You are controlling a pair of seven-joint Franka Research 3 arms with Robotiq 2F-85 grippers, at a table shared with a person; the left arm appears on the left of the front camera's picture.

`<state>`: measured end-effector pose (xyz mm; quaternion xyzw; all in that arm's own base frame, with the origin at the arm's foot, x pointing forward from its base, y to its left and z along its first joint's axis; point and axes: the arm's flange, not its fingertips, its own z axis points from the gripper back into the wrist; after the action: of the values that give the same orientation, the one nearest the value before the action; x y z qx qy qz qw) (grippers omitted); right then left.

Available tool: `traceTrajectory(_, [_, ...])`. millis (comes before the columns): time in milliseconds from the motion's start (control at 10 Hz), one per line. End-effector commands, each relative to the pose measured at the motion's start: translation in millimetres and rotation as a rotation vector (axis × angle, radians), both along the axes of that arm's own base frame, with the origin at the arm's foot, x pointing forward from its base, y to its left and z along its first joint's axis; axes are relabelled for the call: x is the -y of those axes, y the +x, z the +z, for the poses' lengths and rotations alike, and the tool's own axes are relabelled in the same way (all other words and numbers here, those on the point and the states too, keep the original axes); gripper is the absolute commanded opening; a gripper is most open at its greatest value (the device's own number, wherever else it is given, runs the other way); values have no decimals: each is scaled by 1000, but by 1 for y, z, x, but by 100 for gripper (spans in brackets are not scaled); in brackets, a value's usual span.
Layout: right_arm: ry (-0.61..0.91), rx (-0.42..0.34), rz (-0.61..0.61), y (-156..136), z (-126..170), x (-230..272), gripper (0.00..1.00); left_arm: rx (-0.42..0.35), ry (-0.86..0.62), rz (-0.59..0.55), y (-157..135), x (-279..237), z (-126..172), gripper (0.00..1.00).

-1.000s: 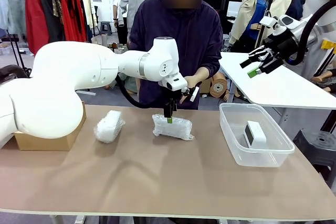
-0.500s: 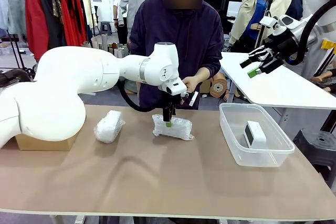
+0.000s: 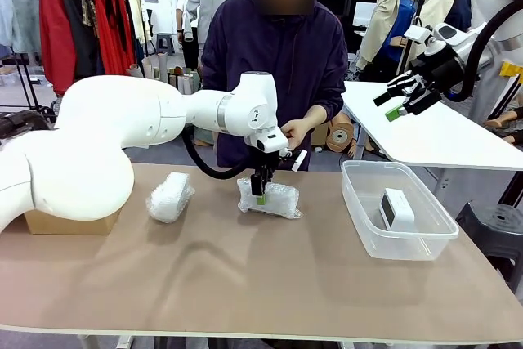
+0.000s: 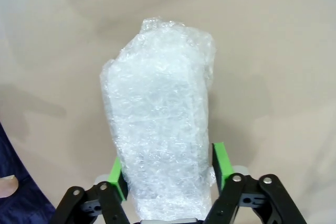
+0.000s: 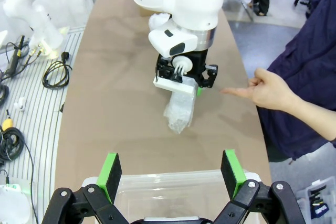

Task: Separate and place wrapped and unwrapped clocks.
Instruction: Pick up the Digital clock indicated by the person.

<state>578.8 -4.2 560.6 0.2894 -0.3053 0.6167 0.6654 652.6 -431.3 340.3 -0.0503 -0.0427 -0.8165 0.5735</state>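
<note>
One wrapped clock (image 3: pixel 276 200), a white block in bubble wrap, lies mid-table. My left gripper (image 3: pixel 261 196) points down onto its left end. In the left wrist view the green pads (image 4: pixel 221 163) press both sides of the wrapped clock (image 4: pixel 160 114), so the left gripper (image 4: pixel 169 169) is shut on it. A second wrapped clock (image 3: pixel 169 196) lies further left. The unwrapped clock (image 3: pixel 398 208) stands inside a clear bin (image 3: pixel 404 248). My right gripper (image 3: pixel 404 102) hangs open, high at the right, above the bin (image 5: pixel 184 182); its own view shows the right gripper (image 5: pixel 170 174) with nothing between its fingers.
A person stands at the far side with a hand (image 3: pixel 296 128) close behind my left wrist, pointing in the right wrist view (image 5: pixel 270 90). A cardboard box (image 3: pixel 73 222) sits at the left under my left arm. A white table (image 3: pixel 441 140) stands beyond the bin.
My left gripper has come down a little onto the middle wrapped clock and its jaws have drawn in against the wrap. The right arm has stayed put.
</note>
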Motion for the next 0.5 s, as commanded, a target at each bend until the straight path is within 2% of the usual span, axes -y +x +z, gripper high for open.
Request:
traceTrajectory(0, [-17,2,10,-3,2,-1,100,-42,-27,-19,5,-1,9,19])
traceTrajectory(100, [-17,2,10,-3,2,-1,100,-34,-33,-8,4,-2,11,0])
traceTrajectory(400, [-17,2,10,-3,2,-1,100,-36,-40,1,-2,-12,28,0])
